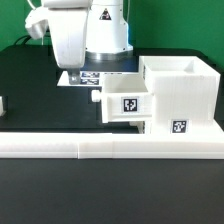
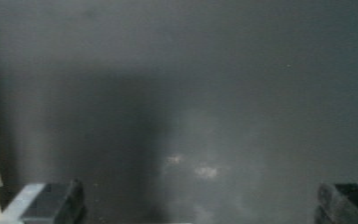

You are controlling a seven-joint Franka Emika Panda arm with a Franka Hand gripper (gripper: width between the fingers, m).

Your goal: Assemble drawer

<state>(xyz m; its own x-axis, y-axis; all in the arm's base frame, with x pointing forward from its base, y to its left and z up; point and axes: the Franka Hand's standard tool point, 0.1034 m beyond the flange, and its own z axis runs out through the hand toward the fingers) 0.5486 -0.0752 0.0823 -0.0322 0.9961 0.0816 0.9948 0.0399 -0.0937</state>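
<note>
The drawer's large white cube-like shell (image 1: 182,92) stands at the exterior view's right and carries a square tag low on its front. A small open-top tray (image 1: 126,97) with a tag and a round knob (image 1: 97,98) sits part way into the shell's left side. The arm's white hand (image 1: 68,45) hangs behind and to the left of the tray; a grey finger shows below the hand. In the wrist view my gripper (image 2: 197,204) is open and empty. Its two fingertips (image 2: 44,202) stand wide apart over bare dark table, and only a strip of white shows at the left edge.
A long low white rail (image 1: 100,146) runs across the front of the black table (image 1: 40,95). The marker board (image 1: 88,77) lies flat behind the tray, under the arm. A small white part (image 1: 3,104) shows at the left edge.
</note>
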